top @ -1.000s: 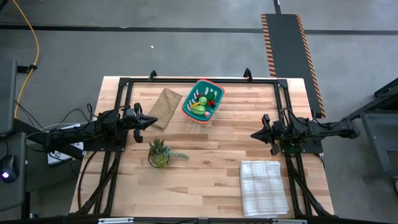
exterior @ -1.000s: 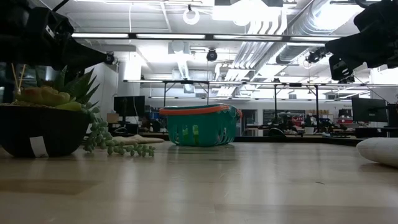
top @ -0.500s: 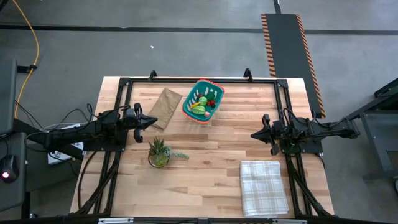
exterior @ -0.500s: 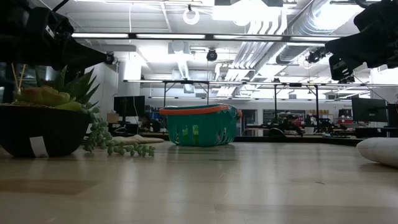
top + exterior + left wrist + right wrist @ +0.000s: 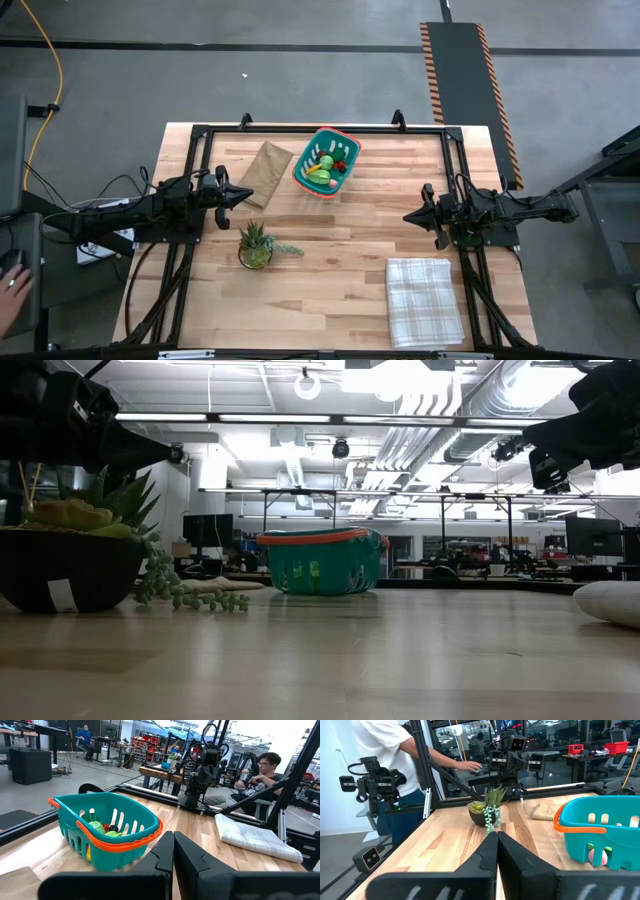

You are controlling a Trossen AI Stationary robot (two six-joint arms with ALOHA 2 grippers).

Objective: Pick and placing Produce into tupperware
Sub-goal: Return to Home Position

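The teal tupperware basket point(image 5: 326, 162) with an orange-red rim stands on the table's far middle, also seen in the low view point(image 5: 322, 561). Small produce pieces point(image 5: 322, 171), green, red and yellow-orange, lie inside it; through the slots in the left wrist view the produce point(image 5: 102, 828) shows green and red. My left gripper point(image 5: 248, 195) hovers shut at the table's left, above the boards. My right gripper point(image 5: 407, 216) hovers shut at the table's right. Both point toward the table's middle, and each stands well apart from the basket.
A flat brown paper bag point(image 5: 264, 168) lies left of the basket. A spiky potted plant point(image 5: 256, 245) stands near my left gripper. A checked cloth point(image 5: 424, 300) lies at the near right. People sit and stand beyond the table point(image 5: 385, 750). A hand point(image 5: 8, 300) shows at the picture's left edge.
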